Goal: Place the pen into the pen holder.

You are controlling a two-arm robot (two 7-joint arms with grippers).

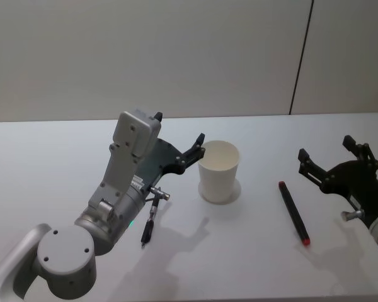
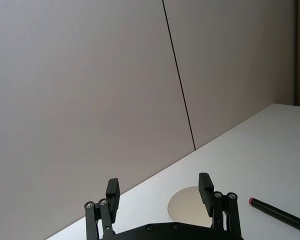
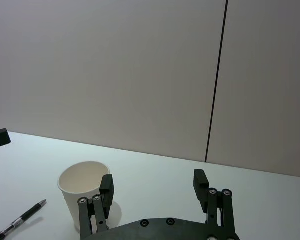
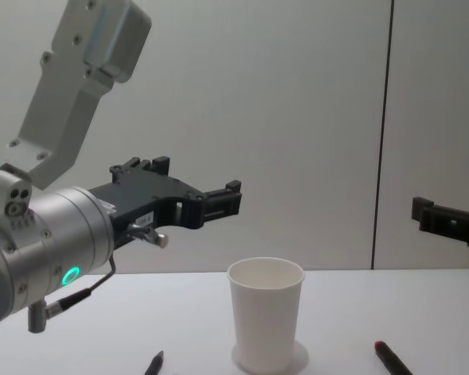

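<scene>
The pen holder, a white paper cup [image 1: 218, 171], stands upright mid-table; it also appears in the chest view [image 4: 266, 314] and both wrist views [image 2: 186, 204] [image 3: 83, 191]. Two pens lie flat on the table. A black pen with a red end [image 1: 294, 212] [image 2: 279, 214] [image 4: 390, 358] rests right of the cup. A black-and-silver pen [image 1: 148, 224] [image 3: 21, 219] [image 4: 154, 363] lies left of it, beside my left arm. My left gripper [image 1: 195, 151] [image 2: 159, 189] [image 4: 227, 200] hovers open and empty at the cup's left rim. To the right of the red-ended pen, my right gripper [image 1: 325, 148] [image 3: 153, 184] [image 4: 431, 212] is open and empty.
The white table [image 1: 252, 264] meets a plain wall with a dark vertical seam [image 1: 301, 56] behind. My left arm's elbow and forearm [image 1: 113, 207] rise above the near left of the table.
</scene>
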